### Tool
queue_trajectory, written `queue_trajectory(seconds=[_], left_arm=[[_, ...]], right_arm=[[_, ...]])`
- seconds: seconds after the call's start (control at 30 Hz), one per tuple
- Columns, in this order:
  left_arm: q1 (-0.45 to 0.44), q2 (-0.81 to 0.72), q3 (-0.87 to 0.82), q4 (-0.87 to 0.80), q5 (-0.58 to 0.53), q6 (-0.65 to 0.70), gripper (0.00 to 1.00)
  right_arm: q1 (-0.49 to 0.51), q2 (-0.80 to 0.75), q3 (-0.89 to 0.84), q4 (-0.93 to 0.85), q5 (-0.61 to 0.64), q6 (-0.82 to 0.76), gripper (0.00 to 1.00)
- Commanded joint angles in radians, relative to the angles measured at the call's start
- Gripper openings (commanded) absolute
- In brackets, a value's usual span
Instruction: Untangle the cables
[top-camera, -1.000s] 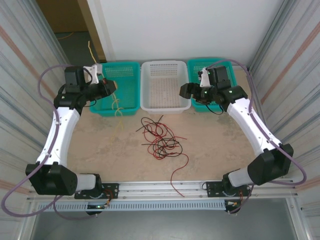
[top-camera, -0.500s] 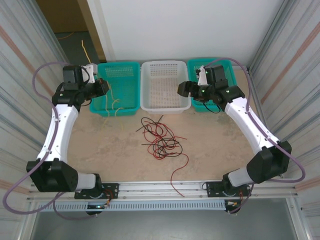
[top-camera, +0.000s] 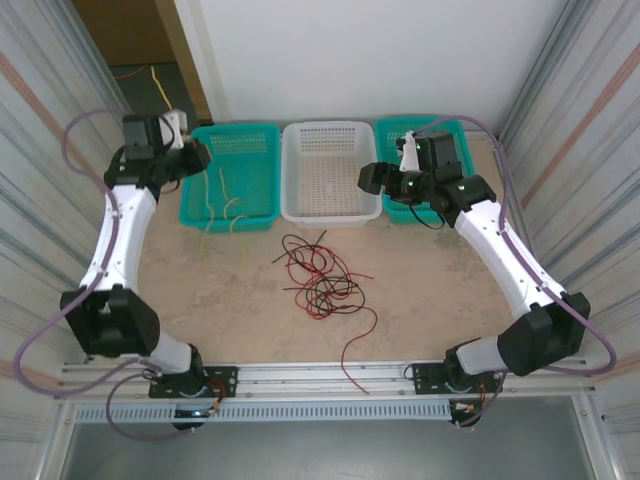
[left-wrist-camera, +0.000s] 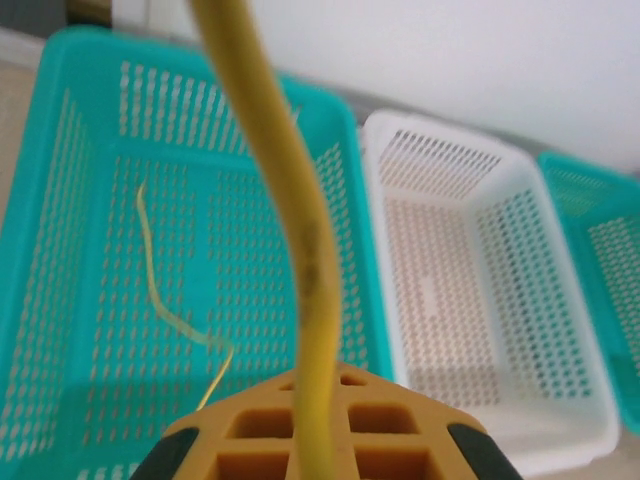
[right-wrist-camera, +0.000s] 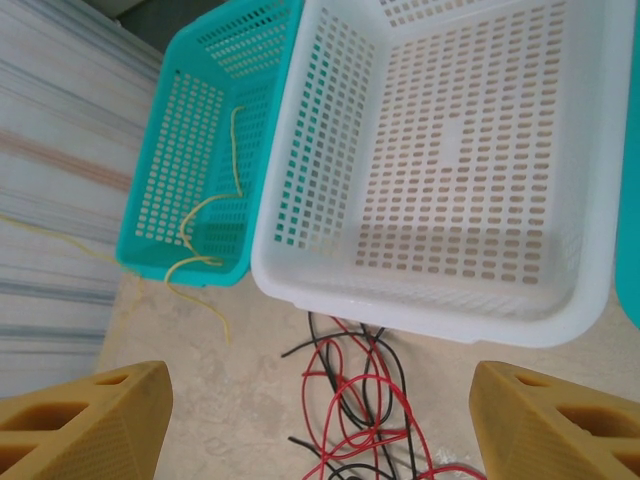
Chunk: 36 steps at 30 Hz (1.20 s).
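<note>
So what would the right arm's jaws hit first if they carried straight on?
Probably the near wall of the white basket, though the red and black cables just below might come first; depth is unclear.

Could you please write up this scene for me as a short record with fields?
left claw: shut on the yellow cable
yellow cable path: runs from the claw down into the left teal basket and over its near rim onto the table
right claw: open, holding nothing, by the right rim of the white basket
red and black cables: tangled together on the table in front of the white basket, untouched by either claw
</note>
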Motion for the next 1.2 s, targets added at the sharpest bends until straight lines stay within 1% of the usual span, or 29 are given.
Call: queue_trajectory(seconds=[0.0,0.07,0.13,0.17,0.23,0.27,0.3,0.33,0.37,0.4,0.43,0.5,0.53,0.57,0.6,0.63,0.7,0.8,0.87,1.0,1.17], left_arm=[[0.0,0.099,0.137,0.031,0.023,-0.03,0.0],[-0.01,0.179,0.193,0.016,-0.013,-0.033,0.0],[-0.046,0.245,0.229,0.002,-0.093,0.009,0.0],[-0.07,0.276,0.239,0.001,-0.132,0.041,0.06],[-0.109,0.324,0.241,0.004,-0.246,0.079,0.42],[-0.123,0.342,0.239,0.006,-0.309,0.086,0.55],[-0.133,0.352,0.231,0.009,-0.363,0.086,0.64],[-0.144,0.355,0.215,0.022,-0.426,0.085,0.76],[-0.158,0.35,0.192,0.043,-0.491,0.094,0.98],[-0.177,0.345,0.177,0.058,-0.558,0.117,0.99],[-0.206,0.344,0.166,0.072,-0.683,0.154,0.99],[-0.282,0.355,0.148,0.138,-0.981,0.25,0.99],[-0.32,0.369,0.137,0.199,-1.116,0.321,0.99],[-0.35,0.383,0.123,0.27,-1.229,0.392,0.99],[-0.371,0.393,0.109,0.324,-1.295,0.442,0.99],[-0.387,0.398,0.094,0.359,-1.331,0.47,0.99],[-0.413,0.383,0.058,0.366,-1.352,0.445,0.99],[-0.472,0.315,-0.029,0.376,-1.369,0.379,0.99],[-0.527,0.262,-0.104,0.445,-1.399,0.4,0.99],[-0.647,0.13,-0.249,0.556,-1.347,0.388,0.99],[-0.791,0.035,-0.295,0.636,-1.318,0.397,0.99]], right_arm=[[0.004,0.004,-0.013,0.026,-0.004,0.019,0.77],[0.007,0.008,-0.013,0.028,-0.002,0.024,0.77],[0.009,0.013,-0.008,0.02,0.0,0.029,0.77],[0.01,0.015,0.0,0.01,-0.002,0.03,0.77],[0.013,0.016,0.014,-0.007,0.003,0.028,0.77],[0.015,0.015,0.023,-0.018,0.005,0.028,0.77],[0.015,0.017,0.03,-0.028,0.007,0.029,0.77],[0.016,0.017,0.039,-0.041,0.011,0.031,0.77],[0.016,0.019,0.048,-0.057,0.016,0.034,0.77],[0.017,0.018,0.054,-0.07,0.022,0.039,0.77],[0.016,0.021,0.063,-0.087,0.027,0.044,0.77],[0.014,0.022,0.076,-0.116,0.034,0.052,0.77],[0.011,0.024,0.083,-0.131,0.037,0.058,0.77],[0.009,0.032,0.095,-0.149,0.041,0.065,0.77],[0.004,0.039,0.107,-0.164,0.042,0.073,0.77],[0.0,0.047,0.121,-0.183,0.044,0.083,0.77],[-0.006,0.064,0.151,-0.222,0.055,0.098,0.77],[-0.007,0.064,0.159,-0.246,0.065,0.116,0.76],[-0.005,0.05,0.136,-0.236,0.068,0.127,0.77],[-0.006,0.034,0.098,-0.221,0.093,0.141,0.77],[-0.012,0.028,0.078,-0.186,0.109,0.157,0.78]])
